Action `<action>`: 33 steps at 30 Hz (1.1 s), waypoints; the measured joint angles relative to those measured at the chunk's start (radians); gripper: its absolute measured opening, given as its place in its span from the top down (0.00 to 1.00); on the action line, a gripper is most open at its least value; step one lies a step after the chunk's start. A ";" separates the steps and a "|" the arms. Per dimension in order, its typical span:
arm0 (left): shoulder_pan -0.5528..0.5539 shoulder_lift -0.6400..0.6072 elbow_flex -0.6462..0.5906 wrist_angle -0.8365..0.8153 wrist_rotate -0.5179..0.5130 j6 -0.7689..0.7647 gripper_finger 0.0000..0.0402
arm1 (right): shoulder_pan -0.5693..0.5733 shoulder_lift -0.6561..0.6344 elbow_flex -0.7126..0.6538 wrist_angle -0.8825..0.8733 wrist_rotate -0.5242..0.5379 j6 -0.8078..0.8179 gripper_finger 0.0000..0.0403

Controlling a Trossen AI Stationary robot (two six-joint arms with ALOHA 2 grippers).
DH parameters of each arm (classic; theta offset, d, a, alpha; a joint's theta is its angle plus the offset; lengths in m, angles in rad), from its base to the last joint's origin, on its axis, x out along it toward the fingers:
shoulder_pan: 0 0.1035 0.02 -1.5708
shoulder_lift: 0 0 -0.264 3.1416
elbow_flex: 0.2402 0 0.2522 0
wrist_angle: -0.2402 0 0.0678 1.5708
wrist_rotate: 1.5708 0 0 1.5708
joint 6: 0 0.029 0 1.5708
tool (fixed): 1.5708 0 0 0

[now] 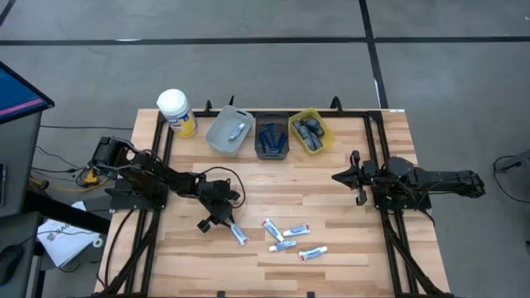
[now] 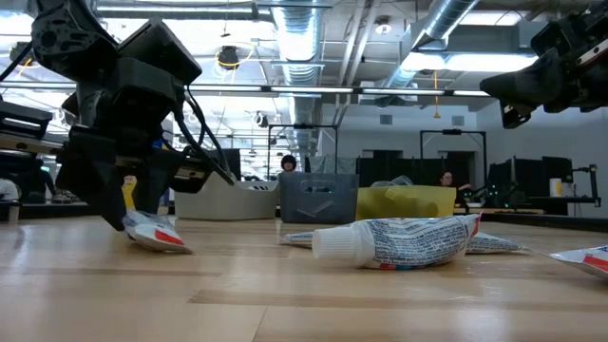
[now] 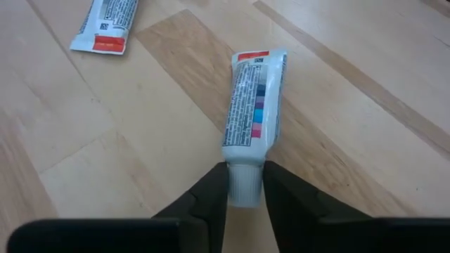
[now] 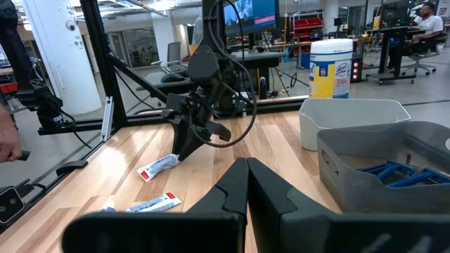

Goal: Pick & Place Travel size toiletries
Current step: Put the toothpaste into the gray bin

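the step in hand looks like the grasp on one tube. the left gripper (image 3: 245,190) is down at the light wooden counter (image 1: 348,265), left of centre, its fingers narrowed onto the white cap end of a small white toothpaste tube with blue and red marks (image 1: 238,234); the tube's tail lies flat on the wood. i judge the next move needs a firm pinch, a straight lift, then a carry back to the row of bins at the far edge, where the grey plastic bin (image 1: 228,131) already holds a similar tube.

just right of it four more small white tubes (image 1: 286,237) lie scattered, close enough that a low swing could knock them. bare wood lies between them and the bins. the right gripper (image 1: 358,177) waits fully closed and empty above the counter's right side, well apart.
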 joint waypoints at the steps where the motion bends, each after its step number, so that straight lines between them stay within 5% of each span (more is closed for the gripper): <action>1: 0.000 0.000 0.000 0.000 0.000 0.000 0.78 | 0.000 0.000 0.000 0.000 0.000 0.000 1.00; 7: 0.000 0.000 0.000 0.000 0.000 0.000 0.78 | 0.000 0.000 0.000 0.000 0.000 0.000 1.00; 14: 0.000 0.000 0.001 0.003 -0.012 0.000 0.90 | 0.000 0.000 0.000 0.000 0.000 0.000 1.00; 33: 0.003 -0.002 0.002 0.009 -0.054 -0.164 0.90 | 0.000 0.000 0.000 0.000 0.000 0.000 1.00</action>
